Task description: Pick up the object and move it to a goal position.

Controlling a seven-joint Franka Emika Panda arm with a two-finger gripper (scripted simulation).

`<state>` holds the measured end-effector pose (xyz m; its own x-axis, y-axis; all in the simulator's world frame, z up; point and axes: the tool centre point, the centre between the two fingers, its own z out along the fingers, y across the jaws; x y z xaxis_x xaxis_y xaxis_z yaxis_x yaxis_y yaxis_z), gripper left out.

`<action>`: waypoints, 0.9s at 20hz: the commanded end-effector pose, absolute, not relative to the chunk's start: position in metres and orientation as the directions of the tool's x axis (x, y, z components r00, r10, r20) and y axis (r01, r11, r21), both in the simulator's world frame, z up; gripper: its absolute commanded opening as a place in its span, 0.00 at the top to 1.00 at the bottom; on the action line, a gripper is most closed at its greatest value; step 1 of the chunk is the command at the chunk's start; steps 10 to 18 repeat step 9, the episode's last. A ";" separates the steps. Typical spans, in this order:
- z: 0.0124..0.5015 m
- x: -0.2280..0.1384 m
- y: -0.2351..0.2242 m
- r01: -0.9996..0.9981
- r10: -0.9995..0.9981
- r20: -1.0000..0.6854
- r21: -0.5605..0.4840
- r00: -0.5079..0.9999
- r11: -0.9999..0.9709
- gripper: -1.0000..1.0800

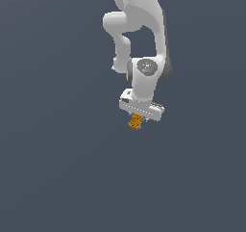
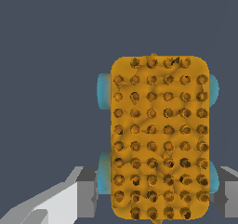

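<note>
The white Panda arm [image 1: 144, 43] runs off the exterior view's top edge. Its claw [image 1: 138, 118] is clenched on the orange block [image 1: 136, 122], fingertips hidden behind it. In the wrist view the block [image 2: 159, 139] sits between grey fingers [image 2: 86, 190], teal edges peeking out.

Distant exterior view; close wrist view
</note>
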<state>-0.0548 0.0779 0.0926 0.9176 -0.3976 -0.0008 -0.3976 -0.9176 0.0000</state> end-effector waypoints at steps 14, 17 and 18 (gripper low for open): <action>0.101 -0.065 0.088 -0.398 -0.398 0.000 0.000 0.917 -0.917 1.00; 0.101 -0.065 0.088 -0.398 -0.398 0.000 0.000 0.917 -0.917 1.00; 0.101 -0.065 0.088 -0.398 -0.398 0.000 0.000 0.917 -0.917 1.00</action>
